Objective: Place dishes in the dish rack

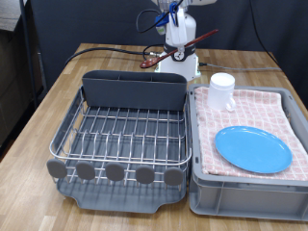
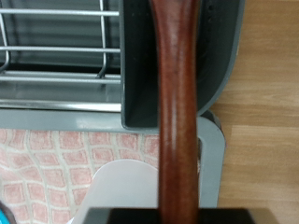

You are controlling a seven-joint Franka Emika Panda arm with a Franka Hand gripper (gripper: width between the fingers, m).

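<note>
My gripper (image 1: 174, 54) is shut on the reddish-brown wooden spoon (image 1: 159, 61) and holds it in the air behind the dish rack (image 1: 120, 135), above the dark grey utensil caddy (image 1: 133, 89). In the wrist view the spoon's handle (image 2: 177, 112) runs down the middle of the picture over the caddy's end (image 2: 138, 84), with the wire rack (image 2: 56, 51) beside it. The light-blue plate (image 1: 252, 149) lies flat on the pink checkered cloth. The white mug (image 1: 222, 91) stands upside down at the cloth's far corner. The rack holds no dishes.
The grey bin (image 1: 245, 188) with the pink checkered cloth (image 1: 260, 111) stands right against the rack, on the exterior view's right. Both sit on a wooden table (image 1: 43, 106). Cables run across the table (image 1: 115, 50) behind the caddy. The cloth also shows in the wrist view (image 2: 56, 159).
</note>
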